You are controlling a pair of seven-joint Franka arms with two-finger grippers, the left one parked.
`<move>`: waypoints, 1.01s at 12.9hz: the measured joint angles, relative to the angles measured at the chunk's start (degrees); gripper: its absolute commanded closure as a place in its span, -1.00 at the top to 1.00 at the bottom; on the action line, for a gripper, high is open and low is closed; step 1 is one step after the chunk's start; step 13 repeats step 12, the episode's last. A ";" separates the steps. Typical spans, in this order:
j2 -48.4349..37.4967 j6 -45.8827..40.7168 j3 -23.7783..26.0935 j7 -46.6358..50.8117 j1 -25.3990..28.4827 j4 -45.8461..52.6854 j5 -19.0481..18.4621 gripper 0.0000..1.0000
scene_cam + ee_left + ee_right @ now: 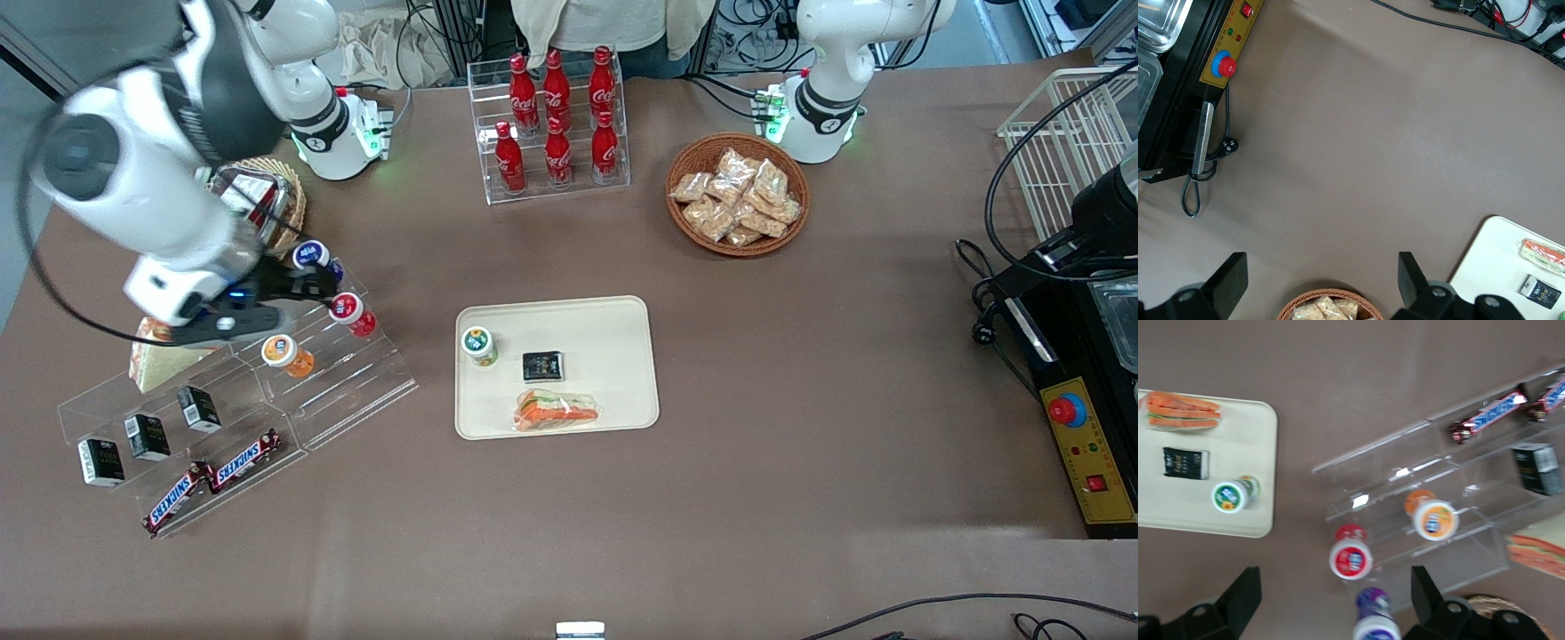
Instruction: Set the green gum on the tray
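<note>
With green gum [479,345] near tray [622,311] edge, gripper [307,286] apart.

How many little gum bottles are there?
4. The green gum stands on the tray. Orange, red and blue sit on the clear stand by the gripper. More may be hidden.

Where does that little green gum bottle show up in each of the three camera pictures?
Front view: green gum stands upright on the tray, beside the black packet.
Right wrist view: green gum on the tray, near the same packet; the gripper is open, over the acrylic shelf.
Left wrist view: just a sliver of it, at the bottom right corner.
Shared landmark: the black packet.
</note>
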 measured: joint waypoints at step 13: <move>-2.60 -4.07 -5.90 -8.73 -6.35 4.09 -0.29 0.99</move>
